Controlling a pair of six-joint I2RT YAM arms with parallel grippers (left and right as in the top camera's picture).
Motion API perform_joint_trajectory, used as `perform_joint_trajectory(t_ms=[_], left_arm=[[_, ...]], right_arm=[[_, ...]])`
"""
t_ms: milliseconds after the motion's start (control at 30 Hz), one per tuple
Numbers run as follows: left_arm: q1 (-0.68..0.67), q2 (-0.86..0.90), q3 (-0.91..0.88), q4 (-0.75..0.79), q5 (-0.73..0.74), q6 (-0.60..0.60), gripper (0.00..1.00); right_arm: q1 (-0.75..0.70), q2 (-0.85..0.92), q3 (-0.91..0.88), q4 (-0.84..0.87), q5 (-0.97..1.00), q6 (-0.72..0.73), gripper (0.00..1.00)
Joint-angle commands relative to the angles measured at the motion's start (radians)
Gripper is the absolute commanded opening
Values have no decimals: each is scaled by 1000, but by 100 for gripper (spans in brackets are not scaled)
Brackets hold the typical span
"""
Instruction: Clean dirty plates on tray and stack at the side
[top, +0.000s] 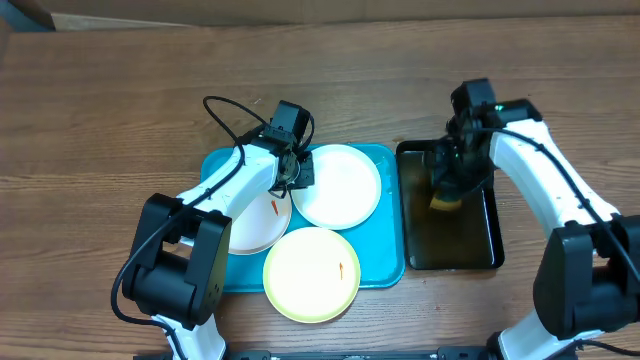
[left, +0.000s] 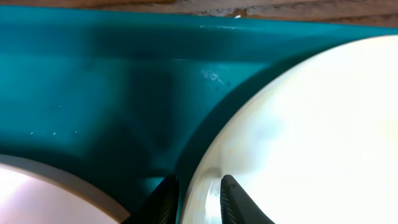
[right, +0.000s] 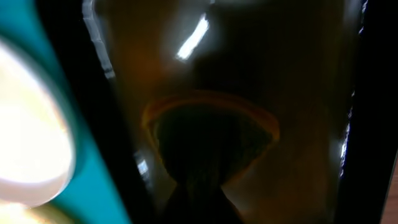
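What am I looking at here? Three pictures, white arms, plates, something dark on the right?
Two robot arms work at a wooden table. One picture looks down from above; the other two come from cameras on each wrist. A blue tray holds three plates: the top white one, a second white one and a yellow one. The left tool straddles the top plate's rim, fingers slightly apart. The right tool is shut on a yellow sponge, held above a black tray of brownish liquid.

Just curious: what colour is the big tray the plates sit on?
Bright turquoise-blue tray, clearest in the overhead view.
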Motion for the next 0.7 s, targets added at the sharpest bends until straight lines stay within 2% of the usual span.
perform_joint_trajectory(t_ms=[0, 167, 200, 267, 333, 533, 667], left_arm=[[3, 6, -5, -2, 14, -2, 25], [3, 6, -5, -5, 14, -2, 24], [3, 6, -5, -6, 15, -2, 23], [3, 6, -5, -10, 15, -2, 15], [3, 6, -5, -13, 15, -2, 10], [3, 6, -5, -21, 16, -2, 11], [3, 6, -5, -24, 38, -2, 18]], right_arm=[[3, -7, -99, 100, 119, -1, 4], [3, -7, -196, 239, 137, 16, 4], [3, -7, -208, 255, 137, 16, 6], [2, -6, -219, 273, 137, 17, 18], [2, -6, -219, 280, 137, 18, 20], [2, -6, -219, 298, 137, 21, 24], [2, -6, -219, 311, 137, 28, 52]])
